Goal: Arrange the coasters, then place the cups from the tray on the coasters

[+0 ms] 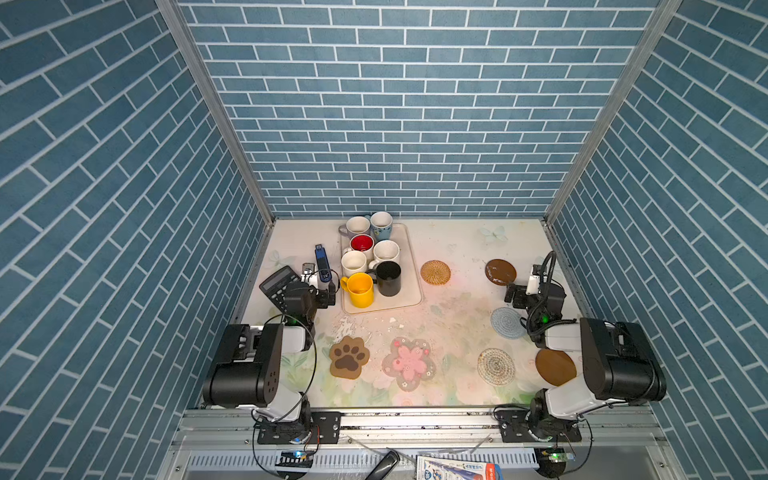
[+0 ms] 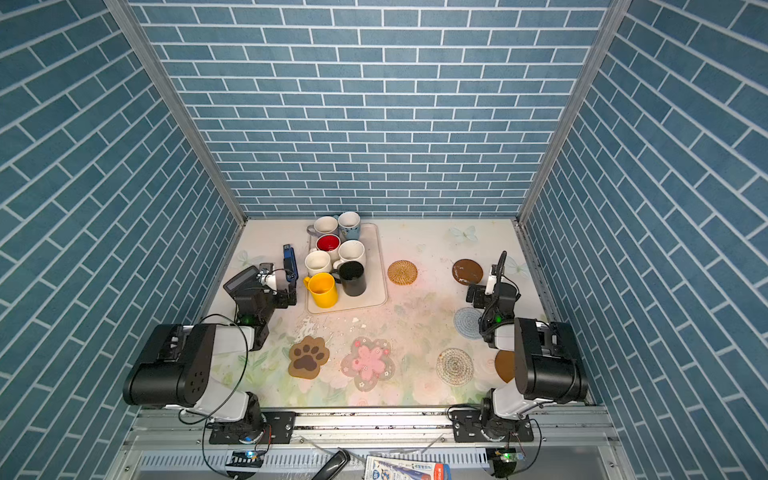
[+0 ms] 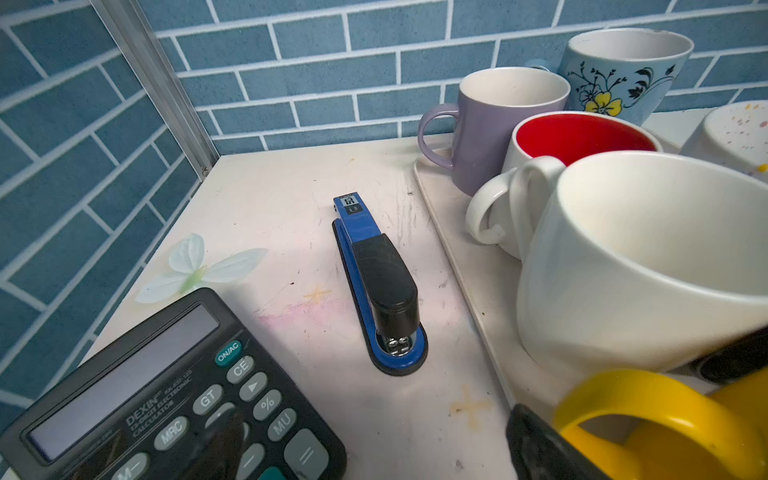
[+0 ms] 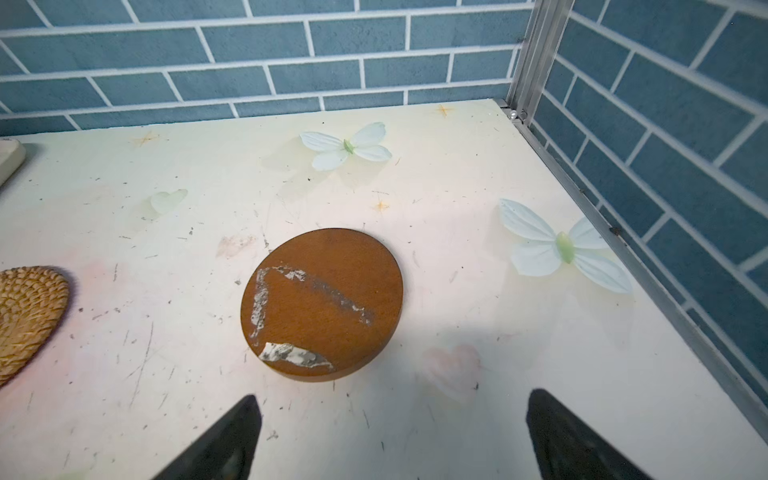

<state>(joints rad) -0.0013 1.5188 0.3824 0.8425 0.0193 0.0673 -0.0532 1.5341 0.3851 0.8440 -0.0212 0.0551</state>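
Seven counted: yellow cup (image 1: pixel 360 289), black cup (image 1: pixel 389 278), red-lined cup (image 1: pixel 362 243), white cup (image 1: pixel 353 262), second white cup (image 1: pixel 386 251), blue cup (image 1: pixel 381 224), lavender cup (image 1: pixel 357 226).
Seven counted: tan coaster (image 1: pixel 435 272), whitish coaster (image 1: pixel 496 366), blue coaster (image 1: pixel 508 323), paw coaster (image 1: pixel 349 357), flower coaster (image 1: pixel 409 363), brown coaster (image 1: pixel 500 272), second brown coaster (image 1: pixel 555 367).
Tray (image 1: pixel 409 284), calculator (image 1: pixel 279 284), stapler (image 1: pixel 321 259): one each.

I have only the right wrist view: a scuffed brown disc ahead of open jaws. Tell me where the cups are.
Observer: All seven stand on the tray, at the back, left of centre; the yellow cup is nearest the robot.
Operator: Find me the other brown disc.
Observer: It lies beside the base of the right arm, which hides its edge.
Operator: Report the left gripper.
Observer: Open and empty, between the calculator and the tray.
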